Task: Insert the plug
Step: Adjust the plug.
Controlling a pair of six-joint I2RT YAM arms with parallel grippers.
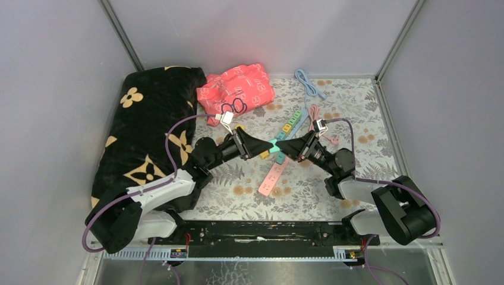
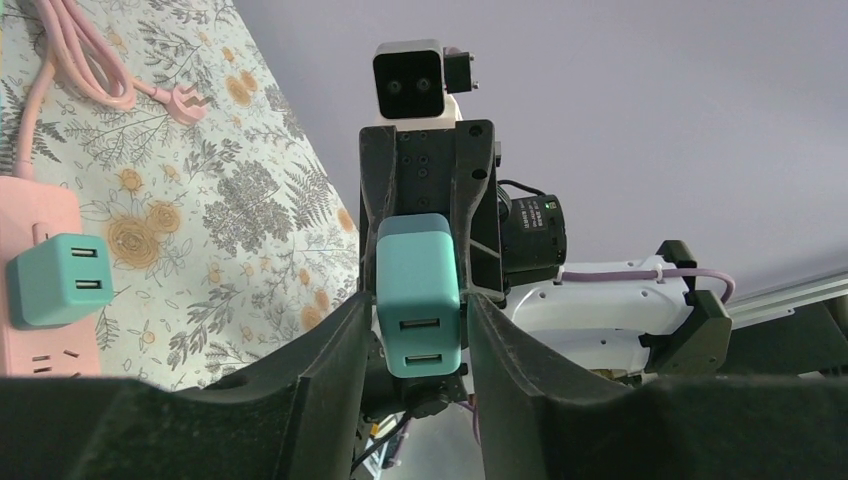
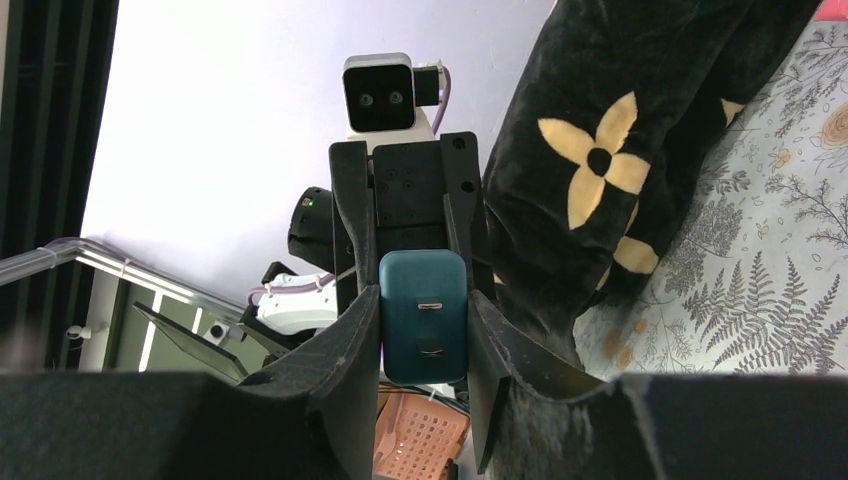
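A teal plug (image 1: 274,144) with two USB ports hangs in the air between both arms, above the pink power strip (image 1: 272,175). My right gripper (image 3: 423,320) is shut on the plug (image 3: 423,315), whose prong end faces that camera. From the other side, my left gripper (image 2: 417,310) has its fingers closing in on both flanks of the same plug (image 2: 418,295), with the USB end facing it. A second teal plug (image 2: 58,278) sits in the pink strip (image 2: 30,215) on the table.
A black flowered cloth (image 1: 148,130) fills the left side. A red bag (image 1: 236,86) lies at the back. A multicoloured strip (image 1: 292,123), a pink cable (image 1: 315,114) and a blue cable (image 1: 309,83) lie behind the grippers.
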